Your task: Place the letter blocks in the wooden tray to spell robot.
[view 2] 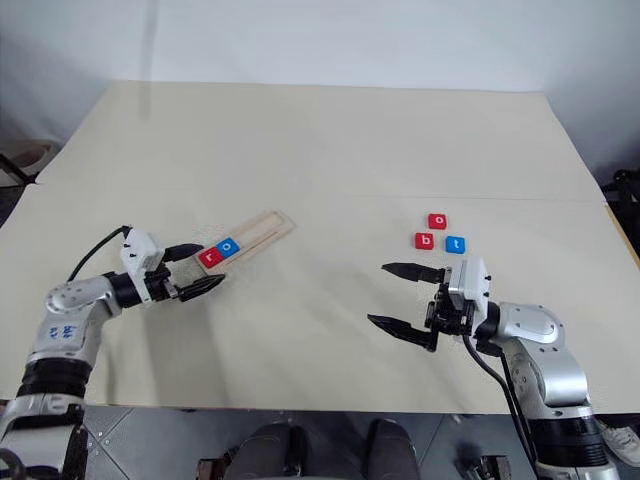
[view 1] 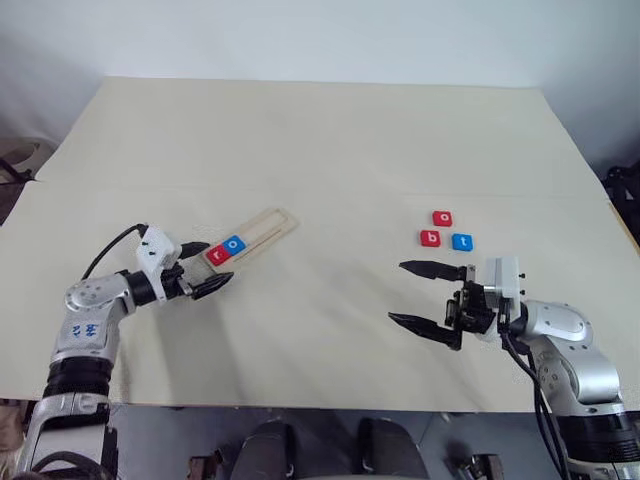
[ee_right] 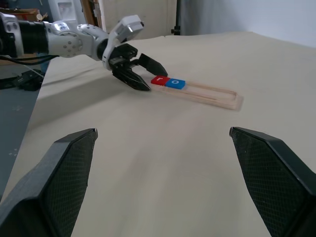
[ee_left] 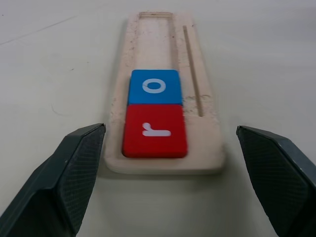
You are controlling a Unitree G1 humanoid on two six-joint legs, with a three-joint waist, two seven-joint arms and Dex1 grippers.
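Note:
The wooden tray (view 1: pixel 272 224) lies slanted on the table, left of centre. A red r block (view 1: pixel 217 254) and a blue o block (view 1: pixel 235 243) sit side by side in its near end. My left gripper (view 1: pixel 212 268) is open at that end, one finger on each side of the tray's corner and not touching the blocks (ee_left: pixel 155 131). On the right, a red o block (view 1: pixel 442 218), a red b block (view 1: pixel 430 238) and a blue t block (view 1: pixel 462 242) lie loose on the table. Just in front of them, my right gripper (view 1: pixel 398 292) is wide open and empty, pointing left.
The table (view 1: pixel 320 140) is a broad pale surface with a seam across its middle. Its front edge runs just below both arms. Bare surface lies between the tray and the loose blocks.

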